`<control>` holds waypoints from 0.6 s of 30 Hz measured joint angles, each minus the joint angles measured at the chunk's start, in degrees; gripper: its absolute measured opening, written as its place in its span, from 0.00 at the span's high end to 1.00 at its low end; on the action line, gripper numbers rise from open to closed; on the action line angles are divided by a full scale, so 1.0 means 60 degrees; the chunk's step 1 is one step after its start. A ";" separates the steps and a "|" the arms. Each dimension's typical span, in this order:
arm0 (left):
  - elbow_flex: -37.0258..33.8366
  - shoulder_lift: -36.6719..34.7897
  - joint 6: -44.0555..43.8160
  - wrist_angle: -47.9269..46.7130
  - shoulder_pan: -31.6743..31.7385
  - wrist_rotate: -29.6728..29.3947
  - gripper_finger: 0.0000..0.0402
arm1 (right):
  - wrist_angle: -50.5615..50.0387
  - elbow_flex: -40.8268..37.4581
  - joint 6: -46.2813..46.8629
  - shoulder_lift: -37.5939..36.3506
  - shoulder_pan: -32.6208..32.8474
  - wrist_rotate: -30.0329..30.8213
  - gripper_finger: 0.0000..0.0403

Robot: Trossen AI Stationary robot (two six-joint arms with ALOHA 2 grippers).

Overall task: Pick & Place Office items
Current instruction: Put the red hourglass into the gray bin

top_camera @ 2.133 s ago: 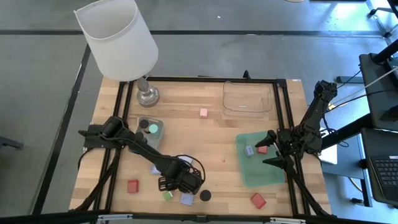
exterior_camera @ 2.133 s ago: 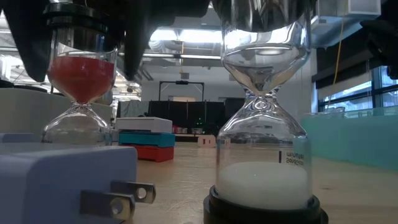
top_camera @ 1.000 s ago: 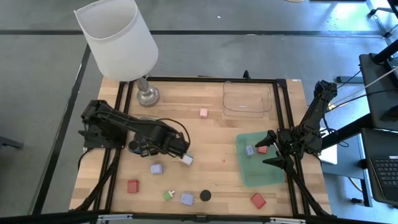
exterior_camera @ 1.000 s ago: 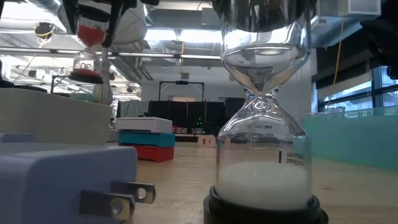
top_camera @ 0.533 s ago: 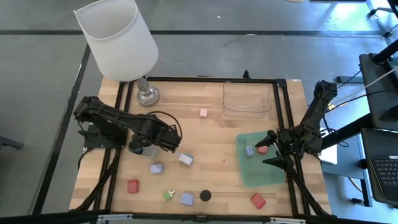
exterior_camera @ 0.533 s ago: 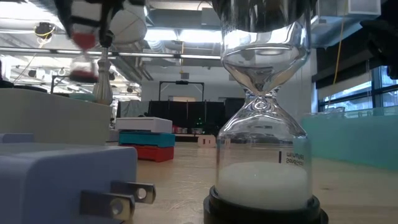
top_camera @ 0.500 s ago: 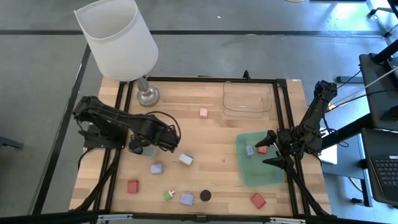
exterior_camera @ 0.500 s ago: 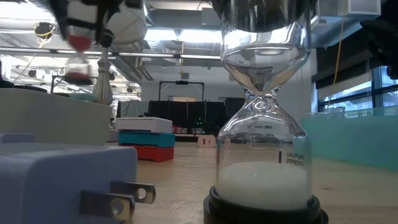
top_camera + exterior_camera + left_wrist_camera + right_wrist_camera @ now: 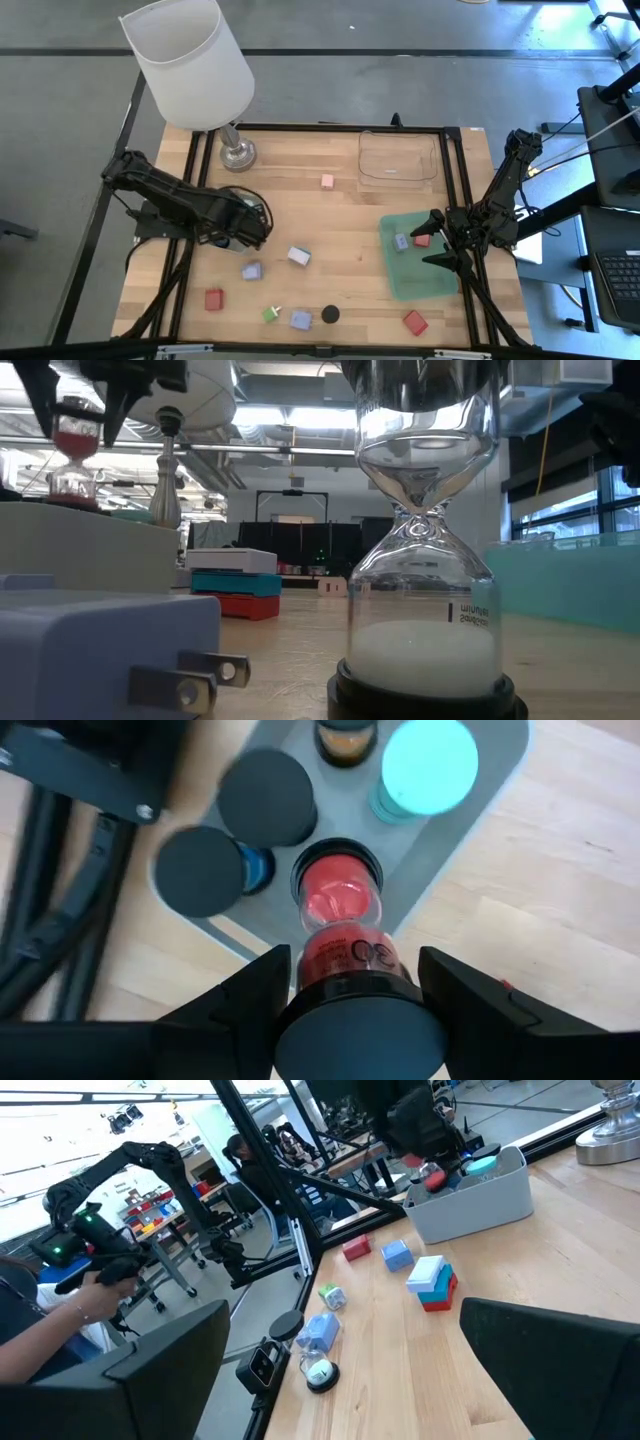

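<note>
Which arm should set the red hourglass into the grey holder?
Left. The left gripper already grips the red hourglass directly over the grey holder. The right gripper waits over the green tray, far across the table.

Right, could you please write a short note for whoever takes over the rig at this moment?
Left hand: shut on the red-sand hourglass, held above the grey holder.
Right hand: open, waiting at the translucent green tray.
Done: a lilac block and a red block lie in that tray.
Left: pink block, white-and-blue block, black round cap and more on the wooden table.
</note>
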 joint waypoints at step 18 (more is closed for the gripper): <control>-0.1840 0.0011 -0.0660 0.2068 -0.0274 0.0539 0.47 | 0.0003 0.0000 -0.0004 0.0001 0.0000 0.0000 0.01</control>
